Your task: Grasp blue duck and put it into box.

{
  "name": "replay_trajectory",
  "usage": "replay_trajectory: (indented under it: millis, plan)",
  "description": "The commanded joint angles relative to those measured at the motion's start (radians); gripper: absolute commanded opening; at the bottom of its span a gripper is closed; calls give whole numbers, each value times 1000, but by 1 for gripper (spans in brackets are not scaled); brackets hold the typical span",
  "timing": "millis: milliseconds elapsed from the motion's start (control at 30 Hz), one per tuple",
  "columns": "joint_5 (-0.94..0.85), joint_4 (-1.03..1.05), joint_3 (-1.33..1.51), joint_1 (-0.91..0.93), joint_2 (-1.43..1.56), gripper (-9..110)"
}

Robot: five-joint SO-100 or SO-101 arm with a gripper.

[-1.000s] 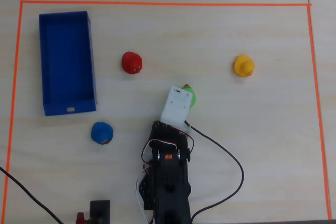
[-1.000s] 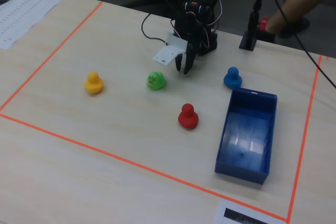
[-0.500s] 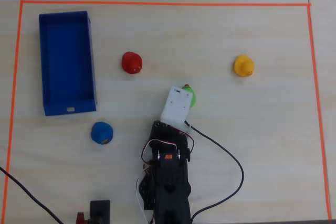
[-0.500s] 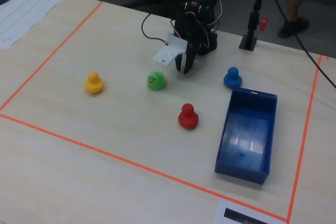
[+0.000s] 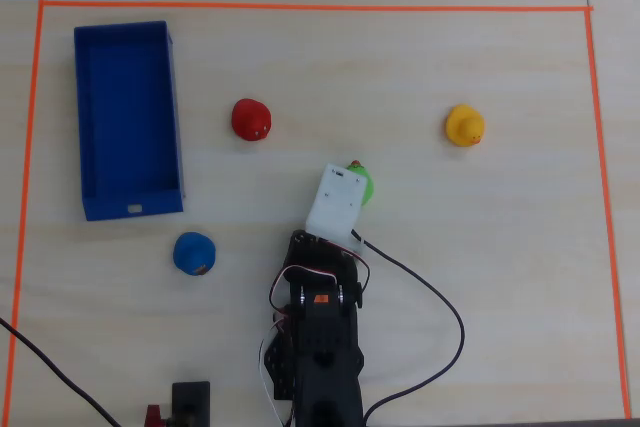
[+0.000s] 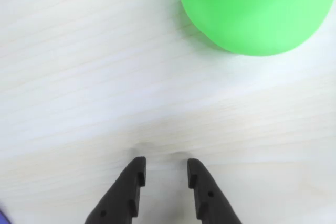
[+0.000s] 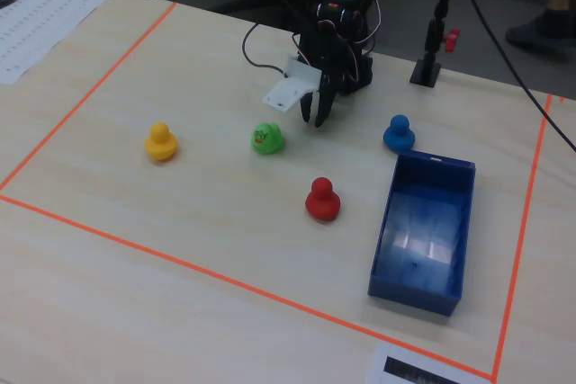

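The blue duck [image 5: 193, 253] stands on the pale wood table, just below the short end of the box [image 5: 128, 209] in the overhead view. In the fixed view the blue duck [image 7: 398, 133] is right of my gripper [image 7: 317, 119], with the box [image 7: 423, 299] in front of it. In the wrist view my gripper [image 6: 165, 169] points down at bare table. Its jaws stand a little apart with nothing between them. A blue sliver [image 6: 1, 219] shows at the bottom left corner.
A green duck [image 6: 252, 9] sits just ahead of the gripper, also seen in the fixed view [image 7: 267, 138]. A red duck [image 5: 250, 119] and a yellow duck [image 5: 464, 125] stand farther off. Orange tape [image 5: 300, 7] borders the area. A black stand [image 7: 425, 69] is beside the arm's base.
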Motion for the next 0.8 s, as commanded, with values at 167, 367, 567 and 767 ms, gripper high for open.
replay_trajectory:
  millis: [167, 367, 567, 767]
  plan:
    - [-3, 20, -3, 6, -14, 9]
    - [-3, 20, -3, 6, -14, 9]
    - [-8, 11, -3, 6, -14, 8]
    - [-17, 18, -3, 6, -14, 0]
